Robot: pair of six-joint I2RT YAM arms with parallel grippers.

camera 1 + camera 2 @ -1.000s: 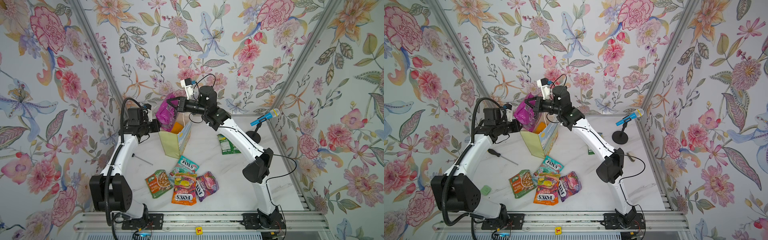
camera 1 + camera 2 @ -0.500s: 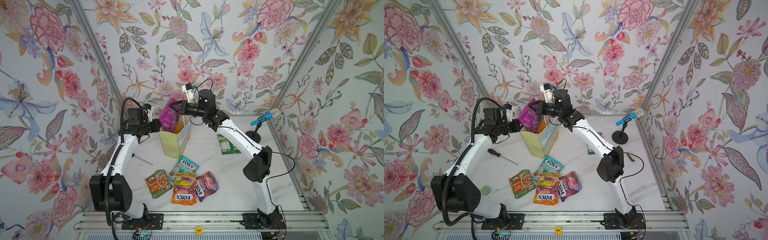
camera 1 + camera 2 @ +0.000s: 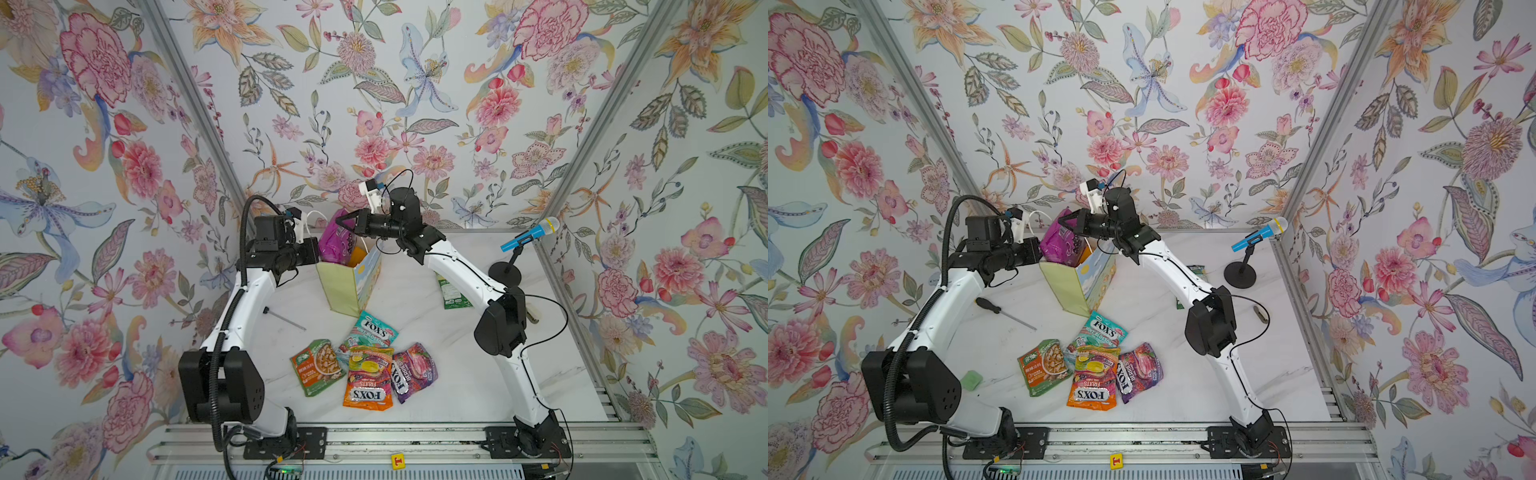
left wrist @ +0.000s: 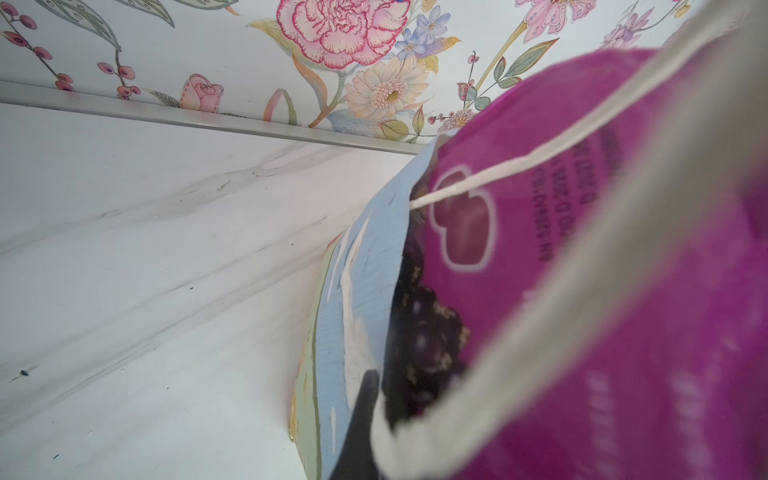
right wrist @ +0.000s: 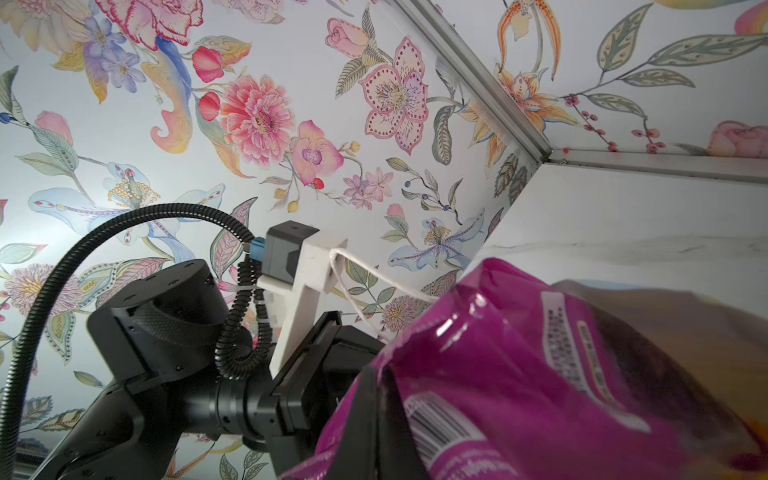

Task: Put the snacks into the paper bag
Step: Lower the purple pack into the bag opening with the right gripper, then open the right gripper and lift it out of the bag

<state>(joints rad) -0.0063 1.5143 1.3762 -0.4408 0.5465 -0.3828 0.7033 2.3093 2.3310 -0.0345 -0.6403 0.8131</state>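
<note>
The paper bag [image 3: 347, 282] [image 3: 1075, 286] stands upright at the back of the table, its mouth open. My left gripper [image 3: 313, 254] is shut on the bag's near rim; one dark finger [image 4: 359, 419] lies against the blue painted wall beside the white rope handle [image 4: 519, 332]. My right gripper [image 3: 344, 222] is shut on the top edge of a purple snack packet [image 3: 334, 245] [image 5: 519, 374], which hangs half inside the bag's mouth. On the table in front lie a teal FOX'S packet [image 3: 368, 332], an orange one [image 3: 368, 380], a purple one [image 3: 413, 370] and a green-orange pouch [image 3: 318, 365]. A green packet [image 3: 455, 293] lies behind the right arm.
A blue microphone [image 3: 530, 235] on a round black stand sits at the back right. A screwdriver [image 3: 1005, 311] lies left of the bag, and a small green pad [image 3: 971, 380] near the left arm's base. Flowered walls close three sides.
My right gripper has come down with the purple packet, which now sits lower in the bag's mouth. The left arm and the bag have stayed put.
</note>
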